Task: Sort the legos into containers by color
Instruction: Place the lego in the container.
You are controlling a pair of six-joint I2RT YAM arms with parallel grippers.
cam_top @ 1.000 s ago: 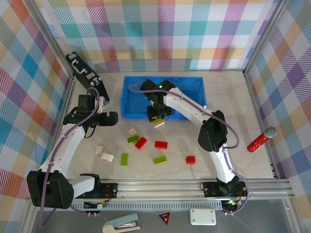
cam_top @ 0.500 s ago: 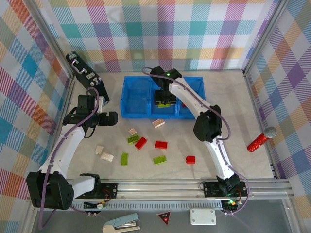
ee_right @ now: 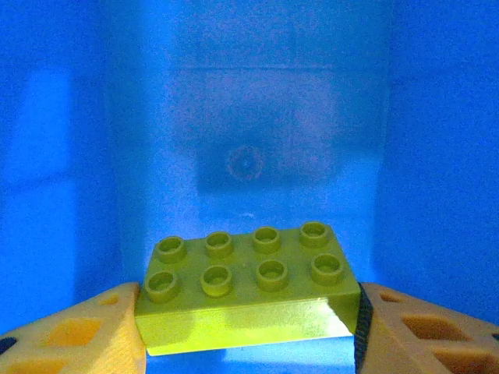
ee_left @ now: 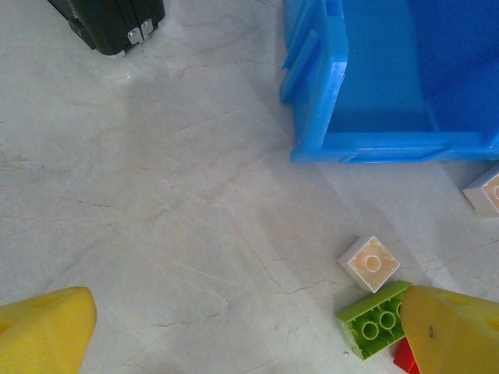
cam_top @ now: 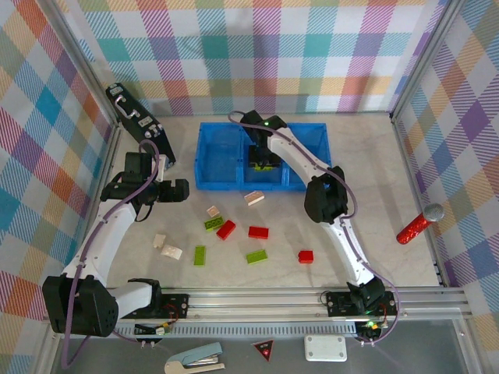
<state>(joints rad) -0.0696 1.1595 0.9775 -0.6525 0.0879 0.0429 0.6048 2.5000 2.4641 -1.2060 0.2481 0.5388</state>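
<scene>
My right gripper (cam_top: 263,162) hangs over the middle compartment of the blue tray (cam_top: 212,185), the containers. It is shut on a lime green lego (ee_right: 249,284), gripped by its two short ends with the studs facing the wrist camera above the blue floor (ee_right: 249,117). On the table in front of the tray lie loose legos: cream (cam_top: 254,198), cream (cam_top: 212,211), green (cam_top: 212,224), red (cam_top: 226,229), red (cam_top: 258,231), green (cam_top: 256,256), red (cam_top: 306,256). My left gripper (cam_top: 176,191) stands open left of them, its yellow fingers (ee_left: 43,331) wide apart over bare table beside a cream lego (ee_left: 369,263) and a green one (ee_left: 376,318).
A black case (cam_top: 136,125) leans at the back left, close to the tray's left wall (ee_left: 327,86). More legos lie near the left arm: green (cam_top: 200,255) and cream (cam_top: 166,247). A red and grey cylinder (cam_top: 419,224) rests at the right. Plaid walls close in three sides.
My right gripper has carried the green lego from over the front edge of the tray back over the middle compartment. The left arm has stayed still.
</scene>
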